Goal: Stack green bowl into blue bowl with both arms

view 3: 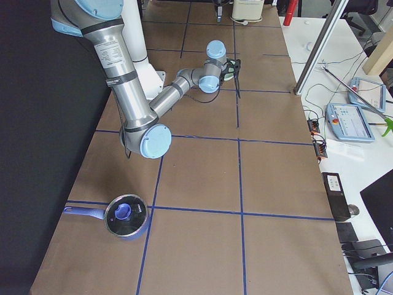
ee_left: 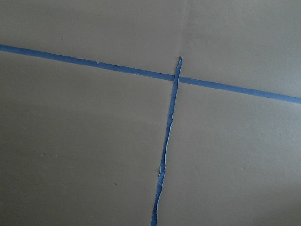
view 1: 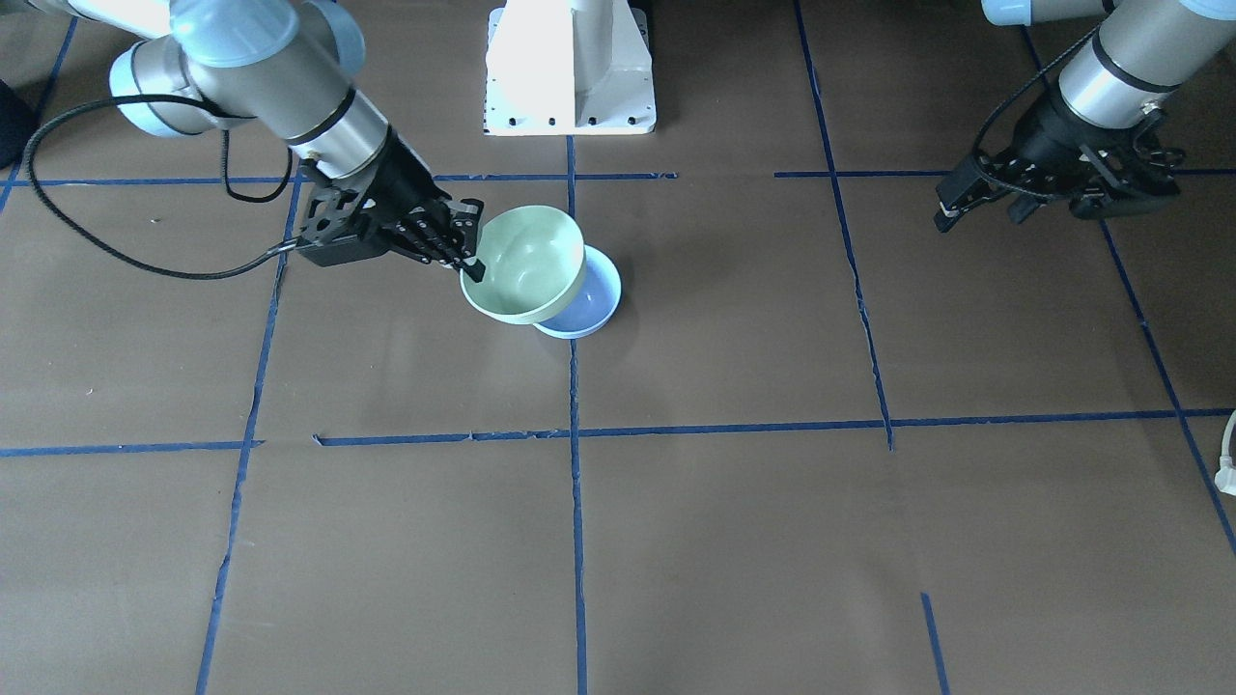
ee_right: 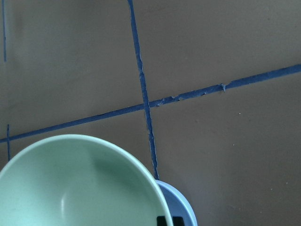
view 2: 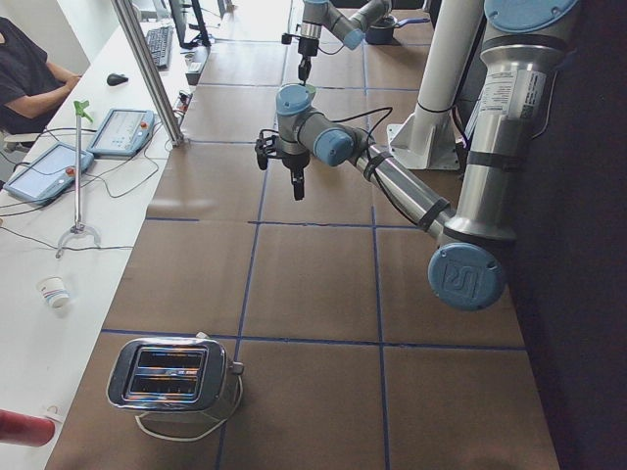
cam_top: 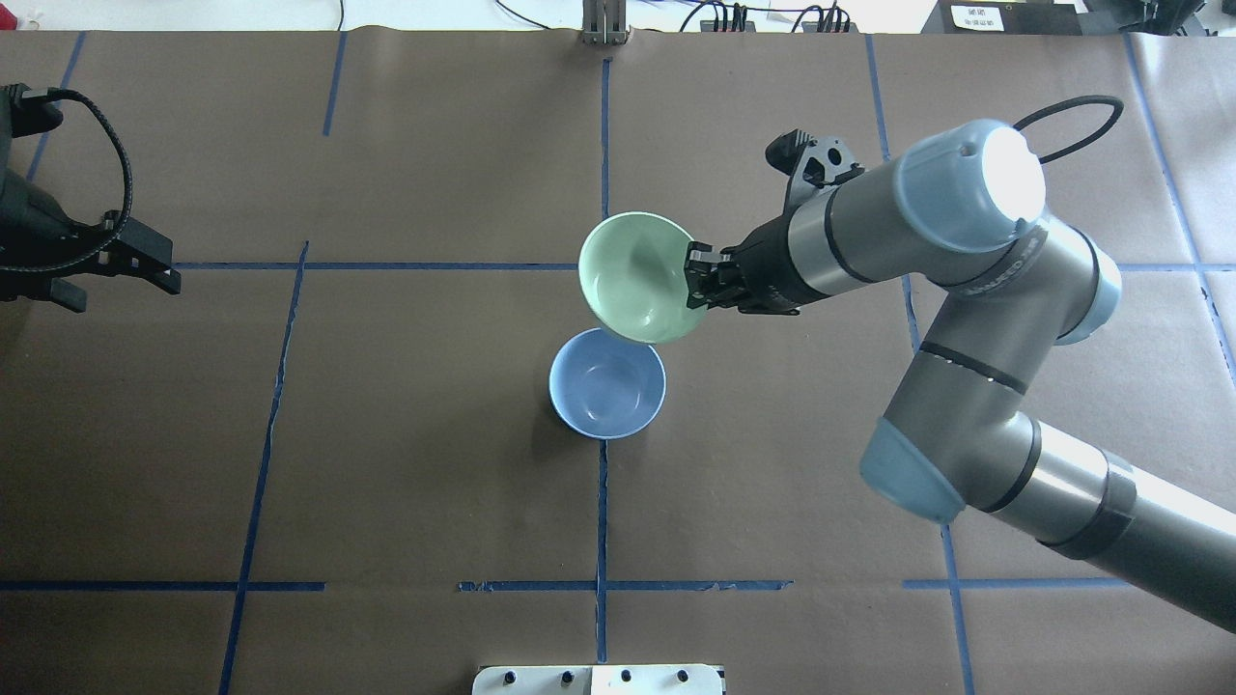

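Note:
My right gripper (cam_top: 693,285) is shut on the rim of the pale green bowl (cam_top: 637,278) and holds it tilted above the table. The pale blue bowl (cam_top: 606,383) stands upright on the table just beside and below it, nearer the robot's base. In the front-facing view the green bowl (view 1: 524,263) overlaps the blue bowl (view 1: 589,301), with the right gripper (view 1: 471,268) on its rim. The right wrist view shows the green bowl (ee_right: 80,188) and an edge of the blue bowl (ee_right: 181,209). My left gripper (cam_top: 121,288) hangs open and empty far off at the table's left.
The white pedestal base (view 1: 570,68) stands behind the bowls. A toaster (view 2: 171,372) sits at the table's left end and a lidded blue pot (view 3: 126,216) at its right end. Blue tape lines cross the brown table (cam_top: 386,434). An operator (view 2: 29,73) sits beyond it.

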Available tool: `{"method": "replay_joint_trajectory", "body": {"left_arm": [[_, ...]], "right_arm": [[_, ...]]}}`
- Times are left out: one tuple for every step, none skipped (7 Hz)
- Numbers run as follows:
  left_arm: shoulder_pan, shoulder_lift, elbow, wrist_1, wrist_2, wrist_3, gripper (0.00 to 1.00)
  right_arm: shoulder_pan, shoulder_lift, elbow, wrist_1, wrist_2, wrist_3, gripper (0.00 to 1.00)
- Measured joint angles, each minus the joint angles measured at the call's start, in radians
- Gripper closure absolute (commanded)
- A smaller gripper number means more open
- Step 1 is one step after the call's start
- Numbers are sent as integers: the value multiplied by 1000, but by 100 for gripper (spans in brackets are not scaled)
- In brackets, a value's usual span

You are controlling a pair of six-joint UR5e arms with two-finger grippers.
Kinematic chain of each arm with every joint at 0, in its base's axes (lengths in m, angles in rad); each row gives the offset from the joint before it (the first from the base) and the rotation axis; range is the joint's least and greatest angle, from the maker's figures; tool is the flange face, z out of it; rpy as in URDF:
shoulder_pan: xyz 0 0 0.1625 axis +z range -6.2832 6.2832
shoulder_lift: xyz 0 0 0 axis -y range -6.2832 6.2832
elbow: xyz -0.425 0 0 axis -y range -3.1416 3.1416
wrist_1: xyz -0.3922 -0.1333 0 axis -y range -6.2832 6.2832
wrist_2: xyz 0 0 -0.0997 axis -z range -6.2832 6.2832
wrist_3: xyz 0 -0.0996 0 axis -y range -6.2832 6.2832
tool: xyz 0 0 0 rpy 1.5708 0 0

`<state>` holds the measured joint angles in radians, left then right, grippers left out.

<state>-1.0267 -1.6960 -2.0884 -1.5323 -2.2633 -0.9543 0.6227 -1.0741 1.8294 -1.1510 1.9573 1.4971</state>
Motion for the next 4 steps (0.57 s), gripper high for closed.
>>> {"method": "replay_joint_trajectory", "body": {"left_arm": [[1, 1, -1, 0, 34, -2, 0], [2, 1, -2, -1, 70, -3, 0], [2, 1, -3, -1, 88, -4, 0], [3, 1, -4, -2, 93, -4, 0]], "right_arm": [[-66, 17, -2, -35, -81, 11, 100], [-106, 20, -4, -63, -117, 15, 100], [-129, 18, -4, -86, -130, 16, 100], [-142, 15, -7, -97, -135, 17, 100]]}}
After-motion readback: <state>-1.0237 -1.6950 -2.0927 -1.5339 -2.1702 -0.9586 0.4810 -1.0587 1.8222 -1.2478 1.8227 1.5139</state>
